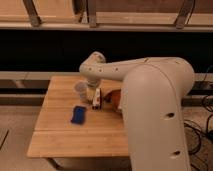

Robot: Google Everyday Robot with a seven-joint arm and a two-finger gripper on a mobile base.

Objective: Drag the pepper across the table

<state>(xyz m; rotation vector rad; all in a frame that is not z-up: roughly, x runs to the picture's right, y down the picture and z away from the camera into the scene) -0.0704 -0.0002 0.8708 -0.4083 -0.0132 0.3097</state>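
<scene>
The surface [60, 140] is a light wooden top of lengthwise planks, roughly square, with a thin leg [52, 162] showing under its near left corner. It stands on a pale speckled floor [17, 125]. Behind it a low pale ledge [30, 76] runs the width of the room under a dark band. Higher up there are wooden panels [55, 7] with slanted metal braces [31, 12]. Dark cables [202, 130] lie on the floor at the right edge of the view. The white arm [155, 100] fills the right foreground, and its thick link hides the right part of the surface. From there it reaches left and bends down over the far half. The gripper [96, 98] hangs low there, pointing down, close to the wood. Whether it is spread or closed cannot be told. The pepper [114, 96] lies on the far half of the surface just to the right of the gripper. It is a small, dark reddish-brown shape, and its right end is hidden behind the arm. Whether it touches the gripper cannot be told. A translucent cup [80, 90] stands upright just left of the gripper. A flat blue pad [78, 114] lies nearer the camera, in front of the cup and apart from it.
</scene>
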